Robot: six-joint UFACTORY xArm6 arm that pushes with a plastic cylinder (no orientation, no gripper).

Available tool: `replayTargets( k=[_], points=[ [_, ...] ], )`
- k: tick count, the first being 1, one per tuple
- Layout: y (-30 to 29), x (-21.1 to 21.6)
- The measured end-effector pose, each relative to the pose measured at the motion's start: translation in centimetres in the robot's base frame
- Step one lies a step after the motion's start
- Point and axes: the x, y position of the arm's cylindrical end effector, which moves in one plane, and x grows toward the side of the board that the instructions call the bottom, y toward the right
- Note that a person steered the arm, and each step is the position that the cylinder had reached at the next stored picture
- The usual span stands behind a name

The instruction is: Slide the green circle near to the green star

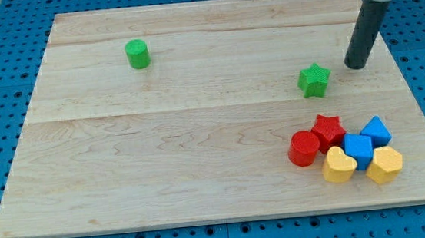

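The green circle sits on the wooden board toward the view's upper left. The green star sits far from it, toward the view's right. My tip rests on the board just right of the green star and slightly above it, with a small gap between them. The dark rod rises from the tip toward the view's top right corner. The tip is far from the green circle.
A tight cluster lies at the view's lower right: a red circle, a red star, two blue blocks, a yellow heart and a yellow block. The board's right edge is near the tip.
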Motion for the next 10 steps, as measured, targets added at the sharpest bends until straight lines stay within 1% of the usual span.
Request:
replayTargets(
  k=[1,2,3,4,5,6,7,8,9,10],
  points=[
    [-5.2,0.9],
    [-7.0,6.2],
    [-6.6,9.0],
    [-2.9,1.9],
    [-8.5,-9.5],
    [-21.7,-15.9],
    [-31.7,-12.8],
    [-32.9,-6.2],
    [-33.9,-8.7],
    [-38.8,-5.9]
  ],
)
